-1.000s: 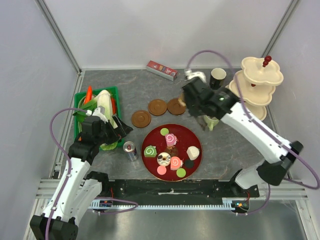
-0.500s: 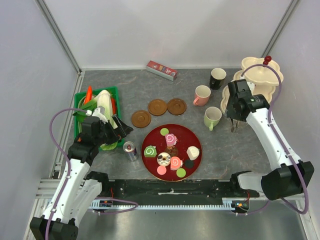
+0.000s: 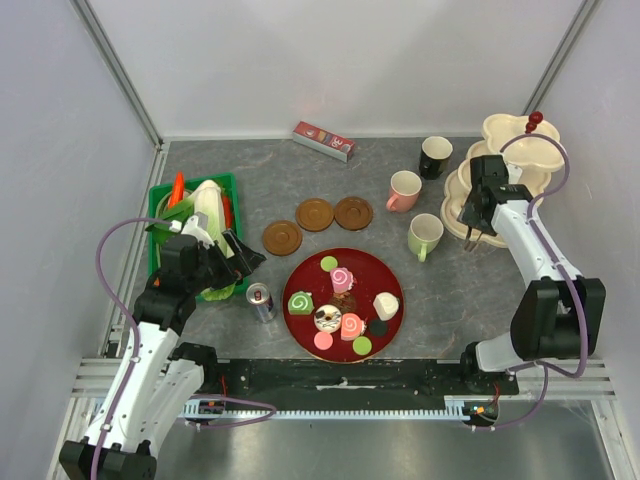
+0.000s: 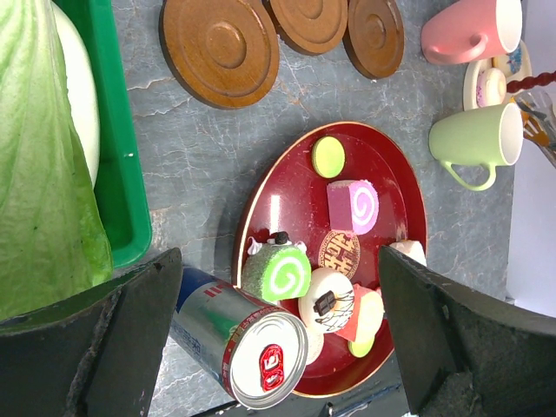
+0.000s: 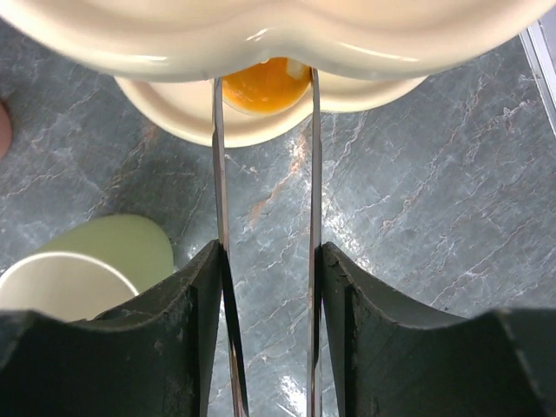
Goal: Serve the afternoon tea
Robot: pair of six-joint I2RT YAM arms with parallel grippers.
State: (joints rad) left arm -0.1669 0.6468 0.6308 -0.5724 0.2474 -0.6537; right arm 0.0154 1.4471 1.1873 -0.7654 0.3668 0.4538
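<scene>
The cream three-tier stand [image 3: 520, 150] is at the back right. My right gripper [image 3: 478, 232] [image 5: 268, 261] is shut on metal tongs [image 5: 219, 217]. The tong tips reach an orange pastry [image 5: 265, 85] on the stand's lowest tier [image 5: 191, 113]. Black [image 3: 436, 155], pink [image 3: 405, 189] and pale green [image 3: 425, 235] mugs stand left of the stand. Three brown saucers [image 3: 315, 214] lie empty behind a red plate [image 3: 375, 280] that holds several pastries [image 3: 301, 302]. My left gripper [image 3: 240, 258] [image 4: 278, 261] is open and empty, above the can and the plate's left edge.
A small drink can [image 3: 261, 300] stands just left of the red plate. A green crate [image 3: 165, 200] with vegetables is at the left. A red box [image 3: 323, 140] lies at the back. The frame wall runs close behind the stand.
My right arm has swung with the tongs from over the saucers and mugs to the stand on the right. The tong tips are now at its lowest tier. The left arm has not moved.
</scene>
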